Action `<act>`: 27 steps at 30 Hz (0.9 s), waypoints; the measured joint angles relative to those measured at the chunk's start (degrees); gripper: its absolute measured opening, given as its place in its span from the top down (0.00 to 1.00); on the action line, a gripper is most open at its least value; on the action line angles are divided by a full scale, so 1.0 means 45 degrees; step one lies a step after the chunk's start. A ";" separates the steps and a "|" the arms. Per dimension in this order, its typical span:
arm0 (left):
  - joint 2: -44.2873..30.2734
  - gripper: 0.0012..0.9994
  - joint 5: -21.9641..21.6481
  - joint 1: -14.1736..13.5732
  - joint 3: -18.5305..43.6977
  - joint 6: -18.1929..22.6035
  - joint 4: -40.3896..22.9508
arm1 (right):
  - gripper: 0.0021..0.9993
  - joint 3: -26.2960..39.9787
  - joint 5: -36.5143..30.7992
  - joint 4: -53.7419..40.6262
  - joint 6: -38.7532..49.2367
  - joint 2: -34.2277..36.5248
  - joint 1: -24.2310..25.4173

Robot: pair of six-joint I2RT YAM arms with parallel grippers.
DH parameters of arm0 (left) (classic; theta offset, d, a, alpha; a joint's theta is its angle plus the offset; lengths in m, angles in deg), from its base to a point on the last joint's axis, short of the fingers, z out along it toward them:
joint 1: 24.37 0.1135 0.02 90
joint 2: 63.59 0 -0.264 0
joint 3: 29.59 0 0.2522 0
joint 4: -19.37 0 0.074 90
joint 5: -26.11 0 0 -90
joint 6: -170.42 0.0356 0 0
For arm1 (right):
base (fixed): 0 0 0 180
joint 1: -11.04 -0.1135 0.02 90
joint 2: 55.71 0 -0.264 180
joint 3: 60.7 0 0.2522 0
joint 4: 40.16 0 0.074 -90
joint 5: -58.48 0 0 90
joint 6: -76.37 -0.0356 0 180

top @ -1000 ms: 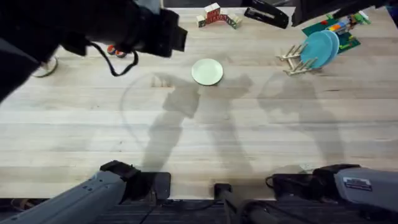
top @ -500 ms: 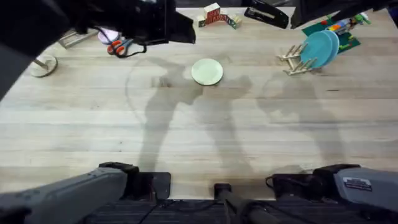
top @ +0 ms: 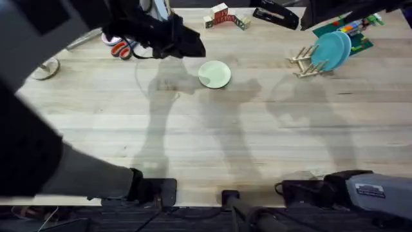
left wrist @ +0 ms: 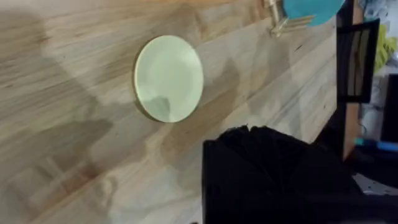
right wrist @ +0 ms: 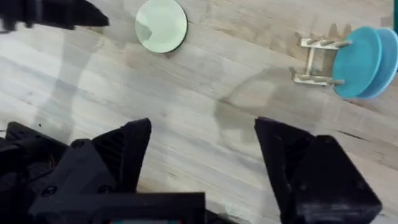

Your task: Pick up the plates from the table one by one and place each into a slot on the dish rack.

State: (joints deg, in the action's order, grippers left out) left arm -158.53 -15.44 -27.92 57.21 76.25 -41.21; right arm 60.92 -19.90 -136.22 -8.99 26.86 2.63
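Observation:
A cream-yellow plate (top: 214,74) lies flat on the table (top: 206,142), toward the back middle. My left gripper (top: 188,42) hovers just left of it, apart from it. In the left wrist view the plate (left wrist: 168,78) lies beyond the gripper's black mass. At the back right stands the dish rack (top: 304,62), with a teal plate (top: 327,51) and a pale blue plate (top: 346,44) upright in its slots. High over the table, my right gripper (right wrist: 202,162) is open and holds nothing, with the cream plate (right wrist: 161,25) and the rack (right wrist: 316,61) far beyond it.
Toy blocks (top: 222,14), a black tool (top: 275,14) and a green baseplate (top: 344,31) line the back edge. Orange-handled scissors (top: 120,49) and a round disc (top: 45,67) lie at the left. The left arm looms large and dark over the left side.
The left arm has lowered its gripper, which has slid right and slightly nearer to the cream plate. Plates and rack have not moved.

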 joint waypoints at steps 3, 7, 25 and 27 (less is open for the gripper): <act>-0.0894 0.96 0.0370 0.0000 0.0000 0.0485 0.0034 | 0.00 0.0000 0.0000 0.0000 0.0000 0.0002 0.0000; -0.1872 0.96 0.0736 0.0000 0.0000 0.1216 0.0294 | 0.00 0.0000 0.0000 0.0000 0.0000 0.0000 0.0000; -0.5074 0.96 0.2068 0.0139 0.0000 0.2341 0.2359 | 0.00 0.0000 0.0005 -0.0005 0.0000 0.0000 0.0000; -0.5211 0.96 0.2005 0.0228 0.0000 0.2366 0.2368 | 0.00 0.0000 0.0000 -0.0010 -0.0005 0.0000 0.0000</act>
State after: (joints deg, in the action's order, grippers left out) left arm -181.98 -6.42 -26.89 57.21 86.90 -30.55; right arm 60.92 -19.90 -136.26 -9.01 26.86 2.63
